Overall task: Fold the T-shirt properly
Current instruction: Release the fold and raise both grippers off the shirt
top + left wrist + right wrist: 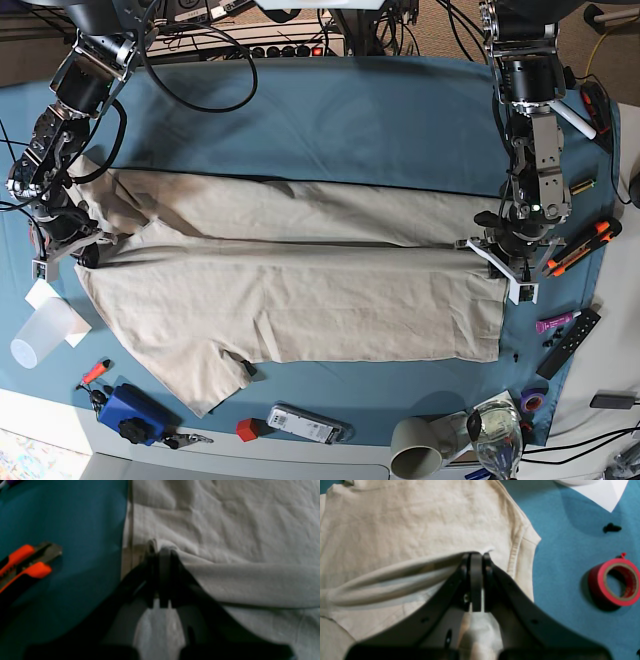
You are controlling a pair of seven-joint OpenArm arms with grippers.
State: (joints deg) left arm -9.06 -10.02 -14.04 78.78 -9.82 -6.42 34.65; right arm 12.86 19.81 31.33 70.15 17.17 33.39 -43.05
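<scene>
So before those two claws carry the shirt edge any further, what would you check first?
1. Left claw shut on the T-shirt: ok.
2. Right claw shut on the fabric: ok.
3. Lifted edge running fairly straight between both claws: ok.
4. Red tape roll clear of the shirt: ok.
5. Orange cutter apart from the fabric: ok.
6. How many layers each claw pinches: cannot tell.
</scene>
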